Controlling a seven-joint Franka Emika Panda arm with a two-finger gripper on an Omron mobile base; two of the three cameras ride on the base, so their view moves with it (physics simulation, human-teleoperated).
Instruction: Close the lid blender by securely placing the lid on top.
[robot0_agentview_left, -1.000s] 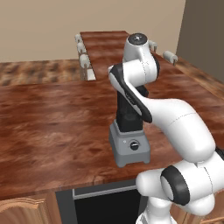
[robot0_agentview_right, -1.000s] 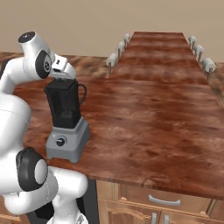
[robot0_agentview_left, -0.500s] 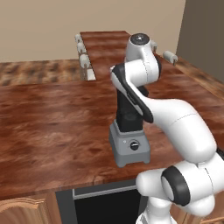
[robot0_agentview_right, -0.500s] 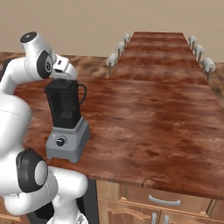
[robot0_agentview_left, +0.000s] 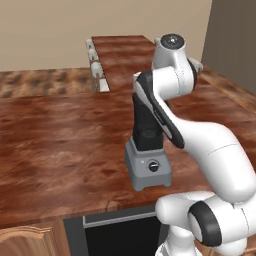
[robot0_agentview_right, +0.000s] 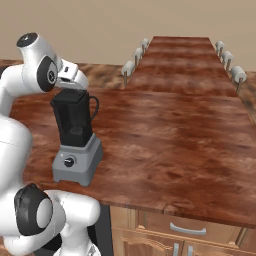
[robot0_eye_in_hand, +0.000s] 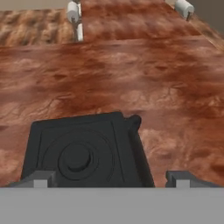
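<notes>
The gripper (robot0_eye_in_hand: 109, 178) hangs directly over the blender (robot0_agentview_right: 75, 140), its two fingertips (robot0_eye_in_hand: 40, 178) spread wide with nothing between them. Just below and ahead of the tips lies the lid (robot0_eye_in_hand: 81, 151), flat on the mouth of the dark jar, its round centre knob facing up. The jar handle sticks out beyond the lid's far right corner. Further ahead spreads the wooden counter (robot0_eye_in_hand: 144, 70)
</notes>
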